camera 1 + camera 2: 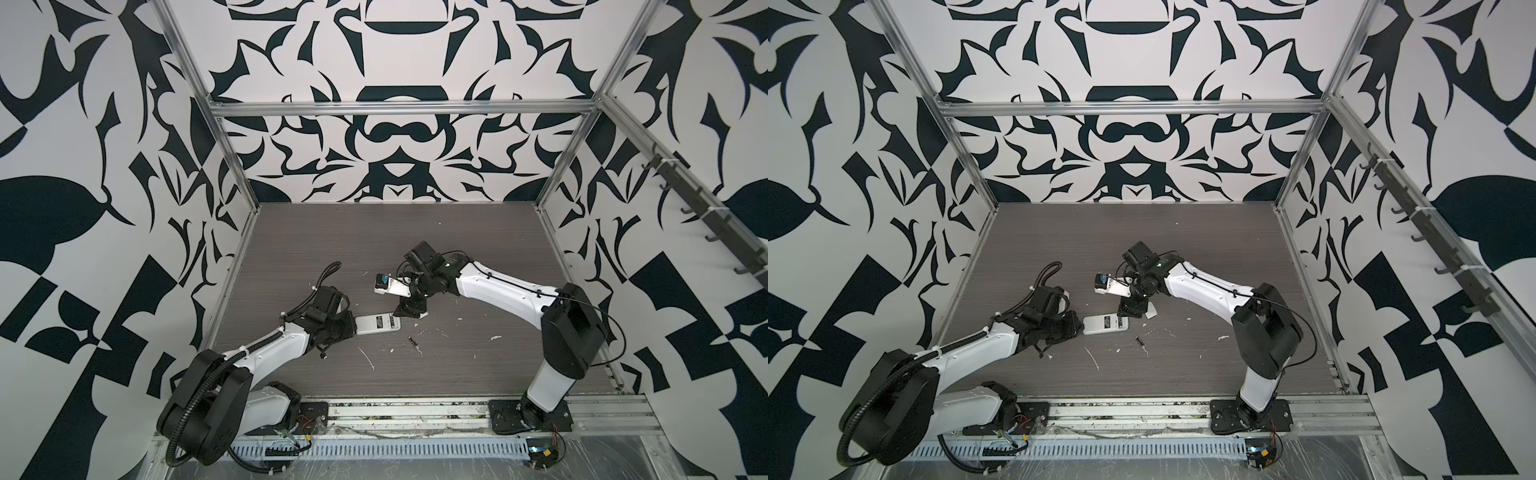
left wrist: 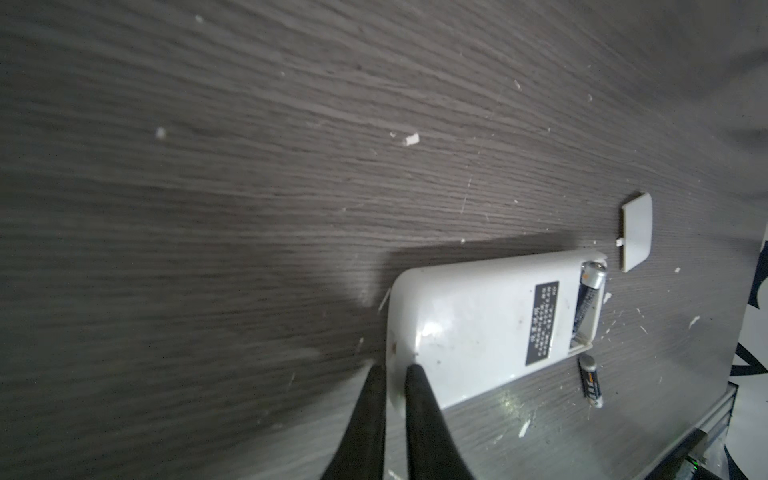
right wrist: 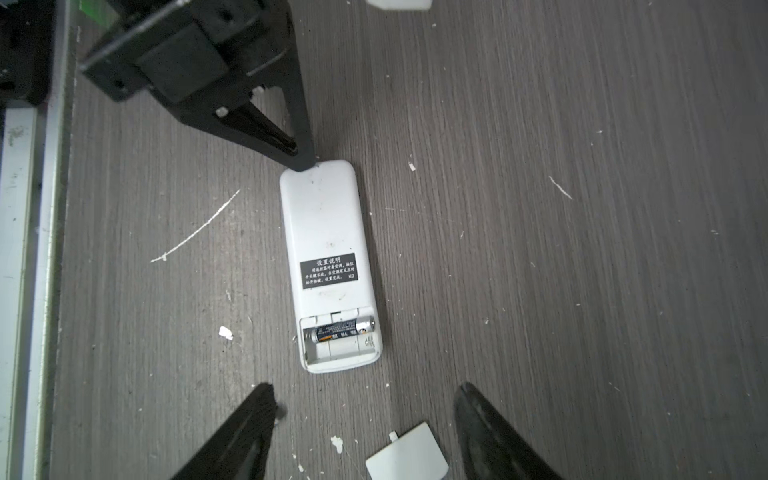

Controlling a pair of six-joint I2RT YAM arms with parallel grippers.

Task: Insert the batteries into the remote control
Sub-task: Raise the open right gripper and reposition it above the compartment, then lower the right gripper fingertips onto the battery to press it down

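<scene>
One battery (image 3: 338,329) sat in the remote (image 3: 324,216); I had left jaws clenched on its end, right jaws released nearby.

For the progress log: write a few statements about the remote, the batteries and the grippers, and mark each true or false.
1. The remote control lies back up with its compartment open. True.
2. Both batteries sit in the compartment. False: only the seated battery is in it. The loose battery lies on the table beside the remote.
3. The right gripper holds the cover plate. False: it is open and empty, and the plate lies on the table apart from the remote.
4. The left gripper meets the remote's end opposite the compartment. True.
</scene>
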